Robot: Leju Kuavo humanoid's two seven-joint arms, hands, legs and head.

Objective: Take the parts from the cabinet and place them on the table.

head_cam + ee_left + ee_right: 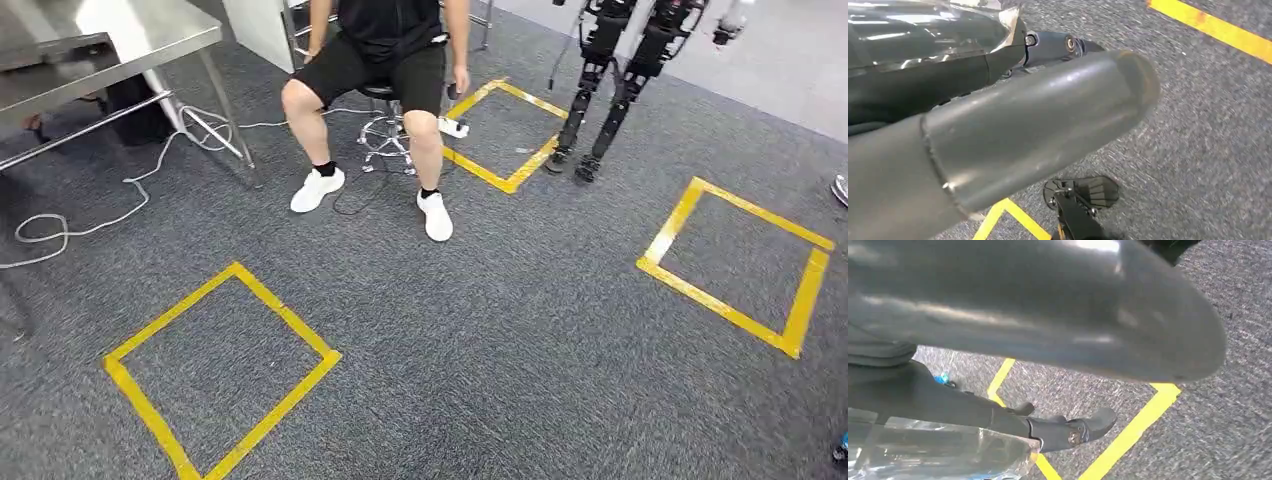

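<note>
From the head view I see grey carpet (pixel 520 330) with yellow tape squares (pixel 220 370), a seated person (pixel 385 60) and a steel table (pixel 110 40) at far left. Each wrist view adds a clear crinkled plastic bag: my left hand (pixel 1013 130) holds nothing, my right hand (pixel 1048 315) nothing either, both open.

No text, label, brand or number can be read anywhere — not on the grey carpet (pixel 520 300), the steel table (pixel 120 40), or the person's (pixel 385 60) black clothing. The yellow tape squares (pixel 220 370) on the floor are plain outlines without writing. The clear wrapping near the left hand (pixel 998 135) and the right hand (pixel 1048 315) shows glare alone — nothing legible.
</note>
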